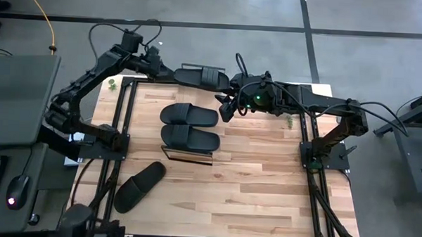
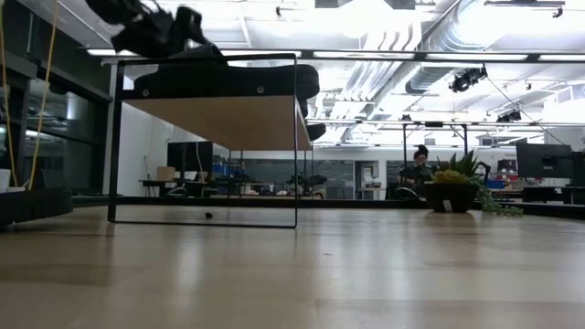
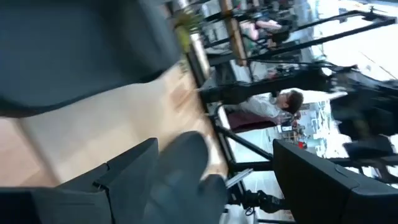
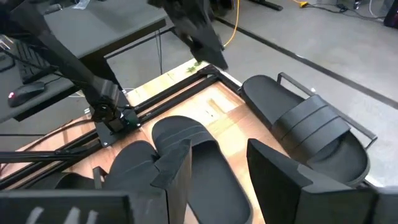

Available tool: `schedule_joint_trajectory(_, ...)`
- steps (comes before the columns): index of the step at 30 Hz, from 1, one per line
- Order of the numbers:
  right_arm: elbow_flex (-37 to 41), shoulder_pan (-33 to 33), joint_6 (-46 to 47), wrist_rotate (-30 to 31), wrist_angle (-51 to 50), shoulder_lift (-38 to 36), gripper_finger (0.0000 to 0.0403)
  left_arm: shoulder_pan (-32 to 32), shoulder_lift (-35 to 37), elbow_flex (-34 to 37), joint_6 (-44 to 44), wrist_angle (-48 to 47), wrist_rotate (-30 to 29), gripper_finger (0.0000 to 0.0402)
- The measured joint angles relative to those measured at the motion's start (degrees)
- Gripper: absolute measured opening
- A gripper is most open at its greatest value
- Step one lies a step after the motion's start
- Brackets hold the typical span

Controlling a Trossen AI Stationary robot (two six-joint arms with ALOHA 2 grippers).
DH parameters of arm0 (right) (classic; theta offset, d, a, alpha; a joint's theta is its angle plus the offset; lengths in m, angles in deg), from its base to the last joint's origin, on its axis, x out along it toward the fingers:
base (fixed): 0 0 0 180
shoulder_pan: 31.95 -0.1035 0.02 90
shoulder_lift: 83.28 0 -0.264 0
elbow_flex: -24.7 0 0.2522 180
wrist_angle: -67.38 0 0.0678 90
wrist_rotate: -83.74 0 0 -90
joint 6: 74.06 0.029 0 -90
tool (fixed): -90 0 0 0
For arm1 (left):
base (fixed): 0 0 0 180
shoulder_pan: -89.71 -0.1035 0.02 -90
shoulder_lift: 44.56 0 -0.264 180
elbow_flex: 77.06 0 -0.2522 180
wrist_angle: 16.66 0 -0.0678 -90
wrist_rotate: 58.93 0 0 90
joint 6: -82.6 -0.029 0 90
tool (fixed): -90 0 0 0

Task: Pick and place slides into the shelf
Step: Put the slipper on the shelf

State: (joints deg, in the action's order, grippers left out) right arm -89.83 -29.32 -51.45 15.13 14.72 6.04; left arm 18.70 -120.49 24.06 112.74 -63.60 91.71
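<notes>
Your right gripper (image 1: 225, 108) hung over the far middle of the worktop (image 1: 265, 184), fingers (image 4: 283, 180) partly open with nothing between them; in the right wrist view they sat above the slides below. Your left gripper (image 1: 158, 66) was reaching in at the far left corner, right at the end of the far slide (image 1: 202, 77). From the overhead and its own blurry wrist view you couldn't tell if those fingers were pinching it or just beside it.

That far slide lay on the shelf (image 1: 199, 67) at the back edge, strap up. In the low view, the shelf's light plank (image 2: 224, 119) showed raised on its thin black frame with the dark slide on top.

Two more slides (image 1: 189, 126) lay side by side mid-worktop, nearly touching, with a small wire-framed wooden rack (image 1: 188, 155) under the nearer one. The fourth slide (image 1: 139, 186) lay apart, angled near the front left. A potted plant (image 2: 454, 189) stood on the right in the low view.
</notes>
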Motion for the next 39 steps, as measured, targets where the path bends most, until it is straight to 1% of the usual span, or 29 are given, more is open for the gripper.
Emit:
schedule_joint_trajectory(5,0.00,0.00,0.50,-0.44,-0.14,0.00,0.0146,-0.13,4.31,-3.15,2.29,0.04,0.50,0.0299)
schedule_joint_trajectory(8,0.00,0.00,0.48,-0.44,-0.31,0.00,0.0146,0.04,7.11,-5.48,3.87,0.19,1.87,0.0299)
schedule_joint_trajectory(11,0.00,0.00,-0.57,-0.41,-0.35,0.00,0.0146,2.13,8.38,-7.71,5.43,0.15,3.06,0.0299)
schedule_joint_trajectory(15,0.00,0.08,-0.90,-0.41,-0.55,0.00,0.0146,6.65,9.29,-10.63,7.69,0.17,4.75,0.0299)
schedule_joint_trajectory(20,0.00,0.37,-0.61,-0.53,-1.43,0.00,0.0146,15.14,9.12,-12.83,8.06,0.05,5.11,0.0299)
schedule_joint_trajectory(25,0.00,0.37,-0.61,-0.67,-2.34,0.00,0.0146,21.92,9.12,-12.98,10.19,-0.02,6.98,0.0299)
schedule_joint_trajectory(30,0.00,0.37,-0.57,-0.70,-2.49,0.00,0.0146,27.37,9.12,-12.98,11.15,-0.53,8.68,0.0299)
schedule_joint_trajectory(34,0.00,0.35,-0.59,-0.75,-2.49,0.00,0.0146,30.72,9.12,-12.98,11.18,-3.66,10.01,0.0298)
schedule_joint_trajectory(39,0.00,0.35,-0.10,-1.53,-2.48,0.00,0.0146,34.41,9.12,-12.96,8.46,-10.16,10.57,0.0298)
